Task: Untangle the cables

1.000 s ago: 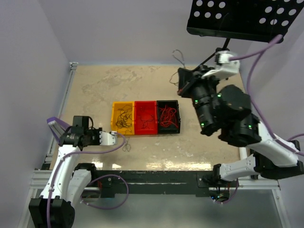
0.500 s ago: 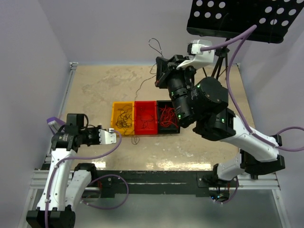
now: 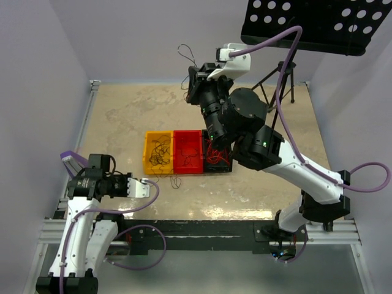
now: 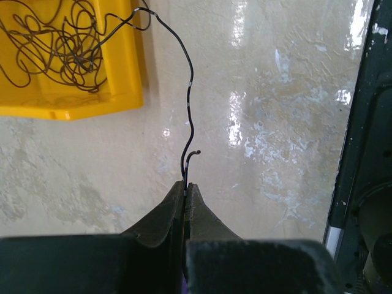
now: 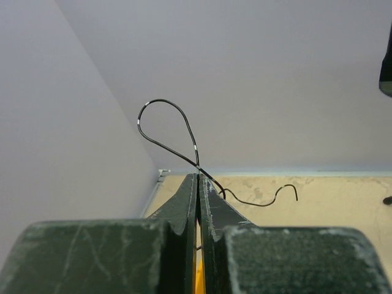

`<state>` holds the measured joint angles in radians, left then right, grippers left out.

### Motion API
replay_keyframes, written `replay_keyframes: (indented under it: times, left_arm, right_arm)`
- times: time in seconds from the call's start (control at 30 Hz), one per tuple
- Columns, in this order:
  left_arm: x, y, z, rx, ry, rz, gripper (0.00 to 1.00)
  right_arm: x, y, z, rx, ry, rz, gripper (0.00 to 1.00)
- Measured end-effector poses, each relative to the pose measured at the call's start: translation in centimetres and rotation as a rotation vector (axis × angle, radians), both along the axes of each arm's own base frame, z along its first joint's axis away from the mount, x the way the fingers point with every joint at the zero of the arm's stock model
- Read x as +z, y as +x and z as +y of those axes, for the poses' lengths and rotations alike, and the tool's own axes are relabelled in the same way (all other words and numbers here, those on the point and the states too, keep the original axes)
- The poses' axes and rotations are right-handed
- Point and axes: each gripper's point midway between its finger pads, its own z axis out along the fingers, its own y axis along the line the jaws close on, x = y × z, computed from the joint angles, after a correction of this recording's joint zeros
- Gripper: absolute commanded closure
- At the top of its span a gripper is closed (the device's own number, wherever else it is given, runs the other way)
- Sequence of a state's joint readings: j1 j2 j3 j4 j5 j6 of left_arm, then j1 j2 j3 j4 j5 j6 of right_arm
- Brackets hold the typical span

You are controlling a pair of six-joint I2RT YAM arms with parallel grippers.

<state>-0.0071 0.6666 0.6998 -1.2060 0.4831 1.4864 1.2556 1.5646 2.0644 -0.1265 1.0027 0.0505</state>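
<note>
- The left gripper [image 4: 185, 187] is clenched on a thin black wire [image 4: 190, 104] low over the table. The wire runs over the wall of the yellow bin [image 4: 133, 73] into the tangle [image 4: 55, 43] inside.
- The right gripper [image 5: 198, 179], raised high, pinches a looped wire [image 5: 164, 122].
- Risk: a pull away from the bin may drag the whole tangle out, or the wire may slip free.

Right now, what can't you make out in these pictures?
Left wrist: yellow bin cut off by top and left edges.
Right wrist: wire end hidden inside right claw.
Top view: black bin half hidden by right arm; whether that wire reaches left claw, too thin to tell.
</note>
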Motion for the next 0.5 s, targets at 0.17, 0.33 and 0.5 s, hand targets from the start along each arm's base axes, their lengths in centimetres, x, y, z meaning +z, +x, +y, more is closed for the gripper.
replay_keyframes:
  times: [0.17, 0.33, 0.5]
  left_arm:
    - [-1.0, -0.7, 0.6, -0.043, 0.051, -0.01, 1.0]
    - [-1.3, -0.7, 0.9, -0.052, 0.079, -0.022, 1.0]
    - [-1.8, -0.7, 0.8, -0.031, 0.061, 0.025, 1.0]
  right_arm:
    - [1.8, 0.2, -1.4, -0.023, 0.026, -0.028, 1.0]
    - [2.8, 0.8, -2.5, -0.055, 0.027, -0.048, 1.0]
    - [2.1, 1.8, -1.9, -0.069, 0.009, -0.048, 1.0]
